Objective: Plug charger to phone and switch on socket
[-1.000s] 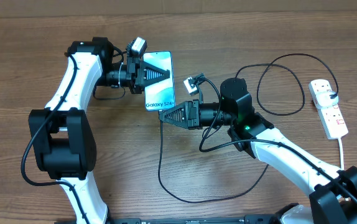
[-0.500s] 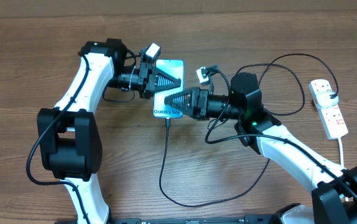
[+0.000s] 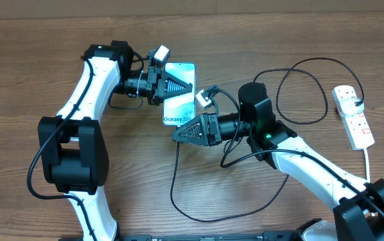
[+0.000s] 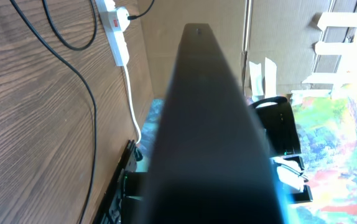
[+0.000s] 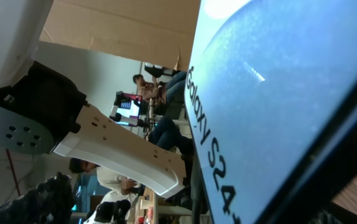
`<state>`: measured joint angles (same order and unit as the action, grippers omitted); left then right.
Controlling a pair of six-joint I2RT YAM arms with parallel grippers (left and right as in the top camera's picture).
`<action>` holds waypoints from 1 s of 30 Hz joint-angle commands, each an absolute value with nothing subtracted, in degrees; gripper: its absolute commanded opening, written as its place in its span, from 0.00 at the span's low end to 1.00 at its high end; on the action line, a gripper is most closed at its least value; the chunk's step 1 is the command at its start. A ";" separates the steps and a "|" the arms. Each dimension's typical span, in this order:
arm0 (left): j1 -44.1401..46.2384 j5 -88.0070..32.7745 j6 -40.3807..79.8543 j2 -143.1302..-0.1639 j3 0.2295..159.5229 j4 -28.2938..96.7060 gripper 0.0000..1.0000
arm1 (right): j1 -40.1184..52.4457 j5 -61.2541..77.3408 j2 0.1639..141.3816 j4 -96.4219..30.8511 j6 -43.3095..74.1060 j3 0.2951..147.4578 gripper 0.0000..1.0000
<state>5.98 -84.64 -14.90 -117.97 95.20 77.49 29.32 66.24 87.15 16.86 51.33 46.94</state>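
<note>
The phone [image 3: 180, 106] has a light-blue screen with "Galaxy S24" lettering and is held off the table. My left gripper [image 3: 178, 85] is shut on its upper half. In the left wrist view its dark edge [image 4: 209, 124] fills the middle. My right gripper [image 3: 178, 136] hovers just below the phone's lower end, open and holding nothing; the right half of its wrist view is filled by the screen [image 5: 278, 93]. The black charger cable [image 3: 173, 187] runs from under the right gripper down into a loop on the table. Its connector tip is hidden. The white socket [image 3: 354, 115] lies far right.
A second loop of black cable [image 3: 306, 87] curls between my right arm and the socket. The socket's white cord [image 3: 368, 161] runs toward the front right. In the left wrist view the socket [image 4: 117, 37] and its cord [image 4: 132, 106] lie near the table's edge.
My right gripper has drawn back from the phone's face to below its lower end, and its jaws have opened. The left gripper moved the phone right, then stayed still.
</note>
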 commanded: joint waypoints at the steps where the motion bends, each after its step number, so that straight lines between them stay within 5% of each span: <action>1: 6.02 -87.09 -14.09 -116.33 95.50 77.52 0.04 | 29.89 64.97 86.15 16.99 50.50 47.97 1.00; 6: 6.02 -87.07 -14.09 -116.33 95.50 77.52 0.04 | 29.89 64.97 86.15 15.70 50.48 47.97 1.00; 8: 6.02 -87.07 -14.09 -116.33 95.50 77.52 0.04 | 29.89 64.97 86.15 15.70 50.48 47.97 0.90; 11: 6.02 -87.09 -14.09 -116.33 95.50 77.52 0.04 | 29.89 64.95 86.15 15.70 48.77 47.97 0.56; 13: 6.02 -87.07 -14.09 -116.33 95.50 77.52 0.04 | 29.89 64.88 86.15 15.73 48.49 47.97 0.43; 18: 6.02 -87.07 -14.09 -116.33 95.50 77.49 0.05 | 29.89 63.77 86.15 15.84 48.31 47.97 0.36; 25: 6.02 -87.05 -14.09 -116.33 95.50 77.52 0.04 | 29.89 61.54 86.15 15.97 48.10 47.97 0.04; 30: 6.02 -87.02 -14.11 -116.33 95.50 77.52 0.04 | 29.89 58.81 86.15 15.94 48.10 47.97 0.04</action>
